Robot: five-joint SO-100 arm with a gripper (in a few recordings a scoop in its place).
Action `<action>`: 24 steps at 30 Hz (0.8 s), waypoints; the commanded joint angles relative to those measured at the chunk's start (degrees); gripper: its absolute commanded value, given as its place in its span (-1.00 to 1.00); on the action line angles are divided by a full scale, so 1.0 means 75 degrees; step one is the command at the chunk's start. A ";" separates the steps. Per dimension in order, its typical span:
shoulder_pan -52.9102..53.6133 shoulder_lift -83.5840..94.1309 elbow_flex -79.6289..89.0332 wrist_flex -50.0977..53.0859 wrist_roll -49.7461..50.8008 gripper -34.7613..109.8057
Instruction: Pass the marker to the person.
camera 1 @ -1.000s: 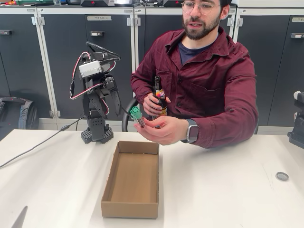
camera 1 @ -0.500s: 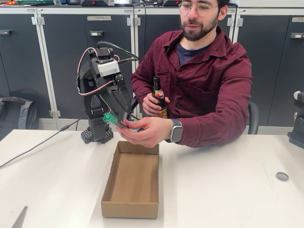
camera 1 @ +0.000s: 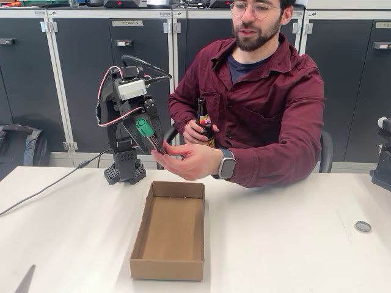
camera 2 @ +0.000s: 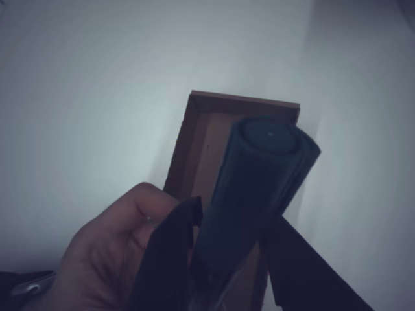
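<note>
1. Nearest the camera in the fixed view, an open cardboard box [camera 1: 169, 232] lies on the white table [camera 1: 287, 244], lower centre of the frame; nothing is visible inside it. In the wrist view the same box [camera 2: 194, 146] shows as a brown rim beneath the marker, its inside dim.
2. A small round grey disc [camera 1: 363, 226] lies on the table at the right edge, well apart from the box.
3. Above the box's far end, the person's hand [camera 1: 186, 160] is half open, fingers curled loosely, touching the lower end of the marker [camera 1: 146, 132]. In the wrist view the hand [camera 2: 113, 249] sits at lower left, against the marker's barrel.
4. The marker is tilted, its green cap up and to the left, its barrel slanting down toward the hand. In the wrist view its cap [camera 2: 259, 181] fills the centre, end-on.
5. The gripper [camera 1: 145, 128] hangs from the black arm at left centre; its two dark fingers [camera 2: 172, 253] flank the marker on either side and appear closed on it.
6. The person [camera 1: 263, 104] sits behind the table; the other hand holds a dark bottle [camera 1: 204, 124] upright at chest height.
7. Grey cabinets [camera 1: 73, 73] line the back wall.
</note>
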 commanded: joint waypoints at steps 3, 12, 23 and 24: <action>-0.0094 0.0223 -0.0035 -0.0094 0.0082 -0.32; -0.0246 0.0445 0.0105 -0.0094 0.0094 -0.29; -0.0281 0.0492 0.0352 -0.0199 -0.0105 -0.55; -0.0281 0.0504 0.0410 -0.0258 -0.0129 -0.59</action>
